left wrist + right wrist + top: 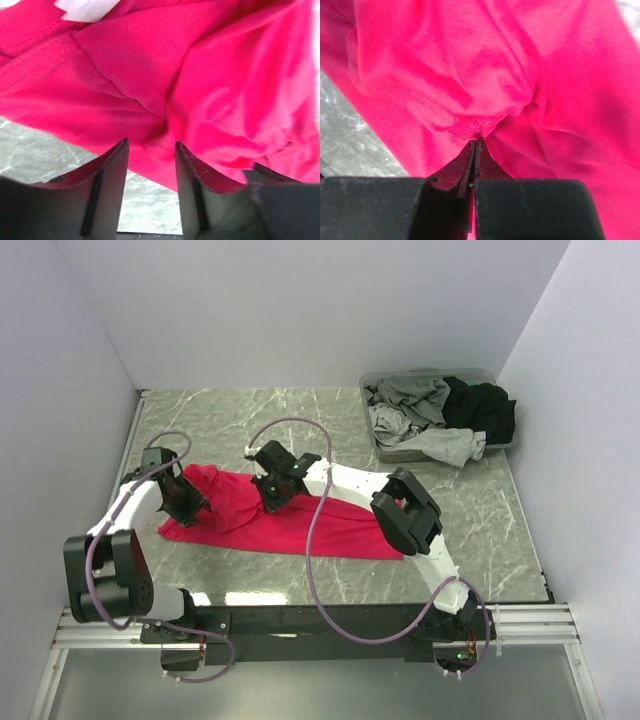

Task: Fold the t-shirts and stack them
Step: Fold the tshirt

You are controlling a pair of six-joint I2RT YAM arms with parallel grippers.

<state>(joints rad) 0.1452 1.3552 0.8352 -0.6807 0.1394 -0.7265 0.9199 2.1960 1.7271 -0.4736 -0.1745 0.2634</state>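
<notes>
Left fingers [112, 170]: I see them parted, marble showing in the gap; nothing is clamped, and red cloth bunches just past the tips.
Right fingers [462, 167]: pressed together, pinching a small fold of the red cloth.
Left gripper [188, 502]: low over the shirt's left end.
Right gripper [270, 496]: on the shirt, near its middle.
Pinkish-red t-shirt [290, 525]: lies wrinkled in a long strip across the near part of the table [250, 415]; a white label [85, 7] shows in my left wrist view.
In the way: the purple cable [310, 540] loops across the shirt, and the right arm's forearm hides its right end.
Tub [425, 372]: far right corner, well apart from the shirt, holding crumpled grey t-shirts [410, 400] and a black t-shirt [485, 405] draped over its right rim.
</notes>
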